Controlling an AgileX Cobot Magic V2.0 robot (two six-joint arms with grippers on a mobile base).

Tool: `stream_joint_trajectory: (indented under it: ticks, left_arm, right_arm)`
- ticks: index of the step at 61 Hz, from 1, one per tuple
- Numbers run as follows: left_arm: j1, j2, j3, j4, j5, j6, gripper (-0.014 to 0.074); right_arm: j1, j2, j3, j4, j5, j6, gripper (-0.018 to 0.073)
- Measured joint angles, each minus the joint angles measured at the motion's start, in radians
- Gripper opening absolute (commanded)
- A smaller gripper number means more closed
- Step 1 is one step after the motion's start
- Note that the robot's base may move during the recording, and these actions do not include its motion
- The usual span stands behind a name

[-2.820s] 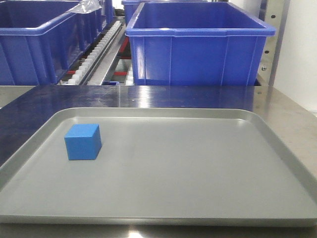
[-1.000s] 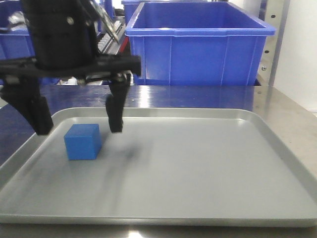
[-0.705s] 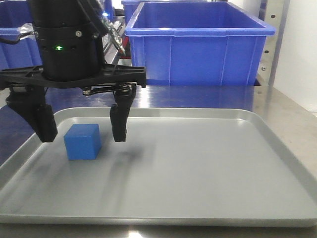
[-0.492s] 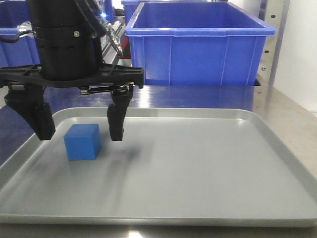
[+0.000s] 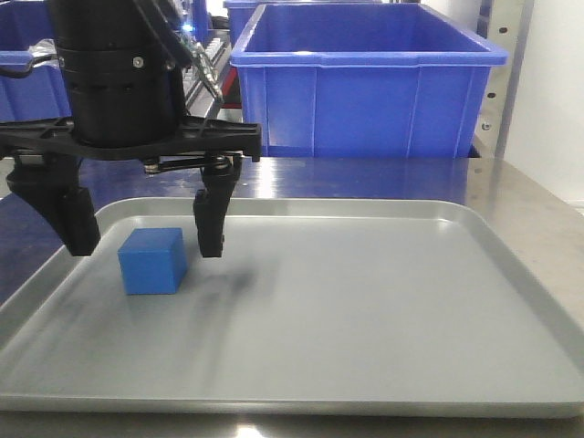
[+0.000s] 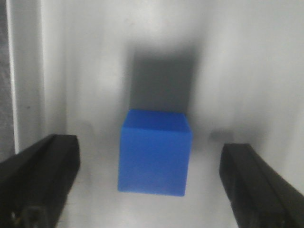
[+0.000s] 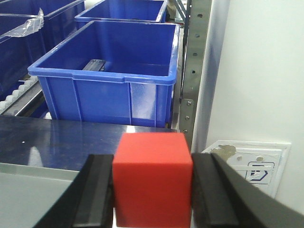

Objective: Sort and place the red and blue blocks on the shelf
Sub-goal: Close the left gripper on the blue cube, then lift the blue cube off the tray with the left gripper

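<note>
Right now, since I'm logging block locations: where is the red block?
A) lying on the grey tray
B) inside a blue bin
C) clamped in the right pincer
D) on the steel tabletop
C: the right wrist view shows the red block pressed between the two fingers of the right pincer; only the blue block lies on the grey tray.

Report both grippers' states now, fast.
Left gripper: open, straddling the blue block.
Right gripper: shut on the red block.
</note>
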State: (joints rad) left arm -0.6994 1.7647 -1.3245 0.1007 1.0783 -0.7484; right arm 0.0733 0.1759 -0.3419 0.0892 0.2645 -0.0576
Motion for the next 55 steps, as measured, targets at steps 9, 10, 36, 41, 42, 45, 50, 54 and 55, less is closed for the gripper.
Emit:
stream_joint_trajectory:
  ticks: [9, 10, 36, 41, 42, 45, 50, 54, 55]
  left_arm:
    - [0.0, 0.0, 0.0, -0.006, 0.0, 0.0, 0.0282]
    - [0.0, 0.0, 0.0, -0.009, 0.0, 0.0, 0.0251]
    - [0.0, -0.05, -0.002, -0.019, 0.002, 0.002, 0.0134]
    - [0.0, -0.093, -0.002, -0.038, 0.002, 0.004, 0.0134]
    - [0.0, -0.101, -0.002, -0.042, 0.002, 0.009, 0.0134]
    - [0.0, -0.133, -0.002, -0.059, 0.005, 0.038, 0.0134]
    - [0.0, -0.187, -0.002, -0.093, 0.005, 0.132, 0.0134]
    - [0.002, -0.235, 0.007, -0.132, -0.004, 0.241, 0.0134]
    - [0.006, -0.246, 0.011, -0.141, -0.007, 0.268, 0.0134]
  right_arm:
    - [0.0, 0.0, 0.0, 0.0, 0.0, 0.0, 0.0078]
    - [0.0, 0.0, 0.0, 0.0, 0.0, 0.0, 0.0078]
    - [0.0, 0.0, 0.0, 0.0, 0.0, 0.0, 0.0078]
    - [0.0, 0.0, 0.0, 0.0, 0.0, 0.0, 0.0078]
    - [0.0, 0.0, 0.0, 0.0, 0.0, 0.0, 0.0078]
    - [0.0, 0.0, 0.0, 0.0, 0.0, 0.0, 0.0078]
    - [0.0, 0.0, 0.0, 0.0, 0.0, 0.0, 0.0078]
    - [0.0, 0.0, 0.0, 0.0, 0.0, 0.0, 0.0078]
    - [0.0, 0.0, 0.0, 0.0, 0.0, 0.0, 0.0078]
